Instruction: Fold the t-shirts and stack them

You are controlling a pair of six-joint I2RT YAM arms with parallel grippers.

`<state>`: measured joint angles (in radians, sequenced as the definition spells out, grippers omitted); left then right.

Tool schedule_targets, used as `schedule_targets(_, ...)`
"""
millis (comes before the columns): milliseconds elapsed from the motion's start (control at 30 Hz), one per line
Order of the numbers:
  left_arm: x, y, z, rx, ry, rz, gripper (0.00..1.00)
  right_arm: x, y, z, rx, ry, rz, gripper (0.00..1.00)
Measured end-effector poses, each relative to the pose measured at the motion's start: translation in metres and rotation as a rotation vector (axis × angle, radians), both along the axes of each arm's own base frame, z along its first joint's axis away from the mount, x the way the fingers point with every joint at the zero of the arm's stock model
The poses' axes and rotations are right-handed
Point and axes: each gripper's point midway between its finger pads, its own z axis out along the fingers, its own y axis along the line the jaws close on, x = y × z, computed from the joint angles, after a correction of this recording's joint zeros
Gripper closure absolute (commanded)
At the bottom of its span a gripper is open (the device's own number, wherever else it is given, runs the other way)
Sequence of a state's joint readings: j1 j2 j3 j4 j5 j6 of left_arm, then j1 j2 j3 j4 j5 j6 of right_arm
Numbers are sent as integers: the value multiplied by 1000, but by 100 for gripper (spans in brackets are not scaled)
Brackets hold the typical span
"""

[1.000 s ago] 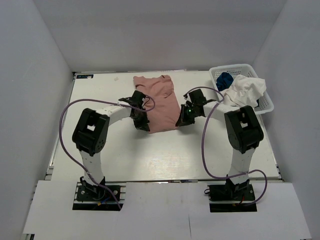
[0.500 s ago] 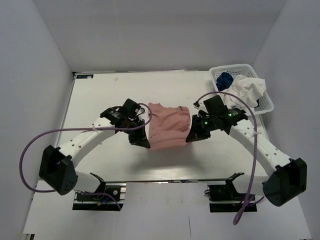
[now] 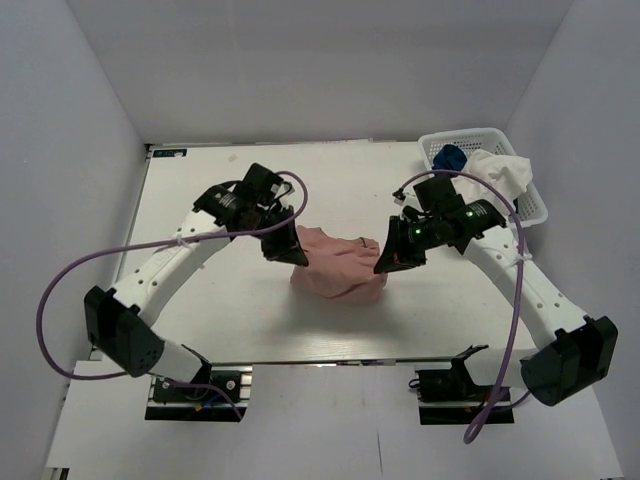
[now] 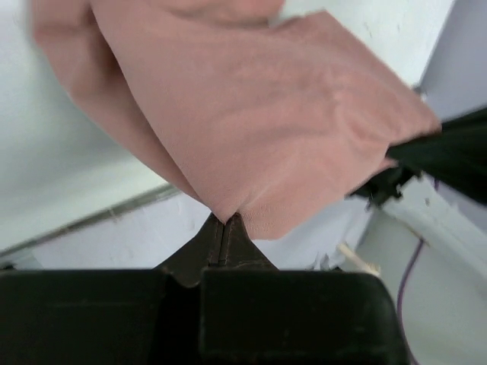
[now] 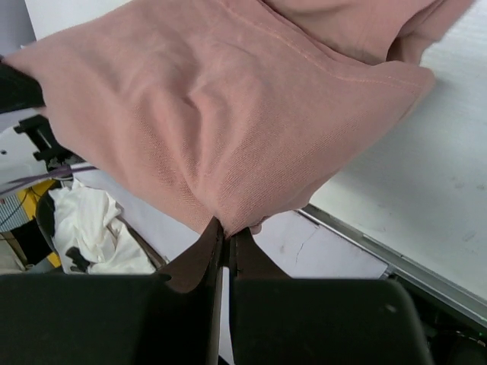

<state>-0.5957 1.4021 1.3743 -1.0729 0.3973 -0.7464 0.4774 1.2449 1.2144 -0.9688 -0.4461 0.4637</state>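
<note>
We hold the pink shirt (image 3: 338,272) above the middle of the counter (image 3: 220,310), strung between our two claws. The left claw (image 4: 225,220) is pressed fully closed, its tips pinching a fold of pink cloth at the shirt's left end. The right claw (image 5: 222,226) is closed the same way on a fold at the right end. So the shirt's long axis runs left to right, from one claw to the other, and the cloth sags between them. Its lower belly appears to touch the counter just on the near side of the claws. The shirt lies inward from each claw, and neither arm is nearer to it than the other. We judge that the coming move depends on both claws travelling together across that axis, so the fold lands square.

Farther back, at the far right corner, stands the basket (image 3: 480,134). It holds the blue shirt (image 3: 450,158) and the white shirt (image 3: 497,176), which spills over the rim. Both lie well apart from the pink one, on the right arm's side.
</note>
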Motion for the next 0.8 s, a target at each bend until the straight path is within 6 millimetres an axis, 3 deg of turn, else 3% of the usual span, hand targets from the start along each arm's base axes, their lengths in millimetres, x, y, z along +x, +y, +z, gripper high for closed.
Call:
schedule_targets(267,72,-15,1,101,-91,75,100,39,4,-6,-3,2,-49,100)
schedule_targets(533,113,-17,-20,173,-101,146,100,73,1,-21,51,29,-103,100)
schedule_targets(800,159,-18,-46,208,-99,200,100,89,5,-45,211,137,-116,100)
